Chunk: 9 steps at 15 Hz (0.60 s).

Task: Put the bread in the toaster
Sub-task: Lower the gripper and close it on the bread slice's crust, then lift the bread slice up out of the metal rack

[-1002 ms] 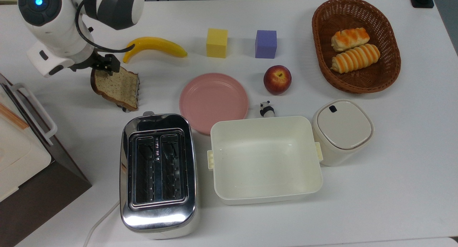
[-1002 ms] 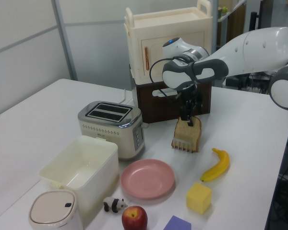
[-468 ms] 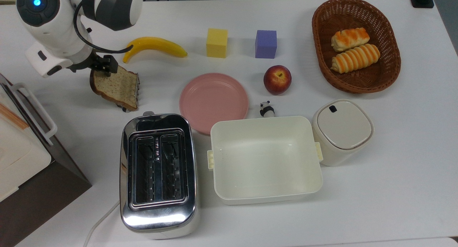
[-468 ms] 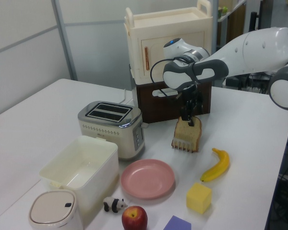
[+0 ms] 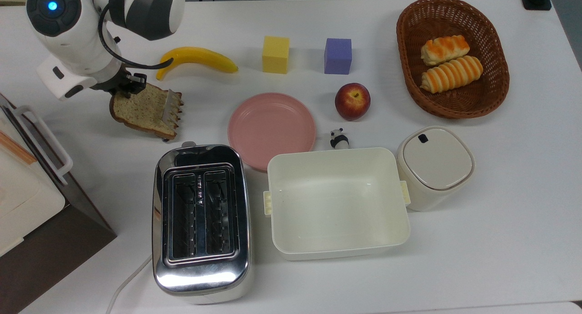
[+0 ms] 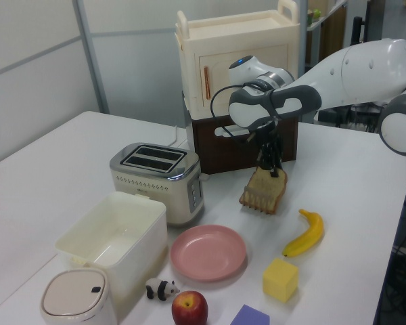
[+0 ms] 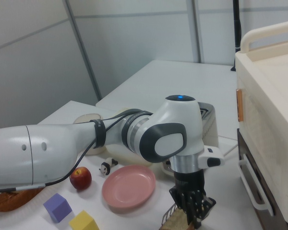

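Top view: gripper [image 5: 129, 84] is clamping the bread [image 5: 142, 110] by its crust. I am about to lift it clear, keeping the slice vertical, aligning it with a toaster [image 5: 201, 223] slot.

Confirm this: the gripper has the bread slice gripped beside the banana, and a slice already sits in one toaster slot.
Not quite. The gripper does hold the bread near the banana, but both slots of the toaster are empty; the top view shows only bare wire grilles inside them. The rest stands.
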Motion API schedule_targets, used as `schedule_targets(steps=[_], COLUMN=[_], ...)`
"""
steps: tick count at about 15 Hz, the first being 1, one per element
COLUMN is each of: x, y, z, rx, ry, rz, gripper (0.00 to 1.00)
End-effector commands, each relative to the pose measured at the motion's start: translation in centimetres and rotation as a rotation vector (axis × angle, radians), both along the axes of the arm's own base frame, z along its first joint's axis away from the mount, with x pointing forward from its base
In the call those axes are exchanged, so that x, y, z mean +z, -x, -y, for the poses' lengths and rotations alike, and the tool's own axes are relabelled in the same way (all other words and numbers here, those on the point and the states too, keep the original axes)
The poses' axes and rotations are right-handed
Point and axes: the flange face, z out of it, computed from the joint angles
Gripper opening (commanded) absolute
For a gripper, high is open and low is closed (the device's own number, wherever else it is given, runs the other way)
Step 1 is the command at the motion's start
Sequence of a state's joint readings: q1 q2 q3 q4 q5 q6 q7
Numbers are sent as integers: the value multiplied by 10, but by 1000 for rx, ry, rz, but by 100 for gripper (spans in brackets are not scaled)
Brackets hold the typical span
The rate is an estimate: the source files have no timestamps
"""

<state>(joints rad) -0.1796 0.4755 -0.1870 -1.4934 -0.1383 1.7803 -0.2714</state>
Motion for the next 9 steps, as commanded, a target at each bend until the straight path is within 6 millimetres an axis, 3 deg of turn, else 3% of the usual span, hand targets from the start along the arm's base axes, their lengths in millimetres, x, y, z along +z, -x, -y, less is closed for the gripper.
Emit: schedule_targets(steps=[1, 6, 9], x=[6, 19, 40], y=[2, 2, 1], z=[-13, -15, -20], rx=[47, 47, 49], ry=[11, 13, 10], rz=[7, 28, 64], gripper=[0, 0, 0])
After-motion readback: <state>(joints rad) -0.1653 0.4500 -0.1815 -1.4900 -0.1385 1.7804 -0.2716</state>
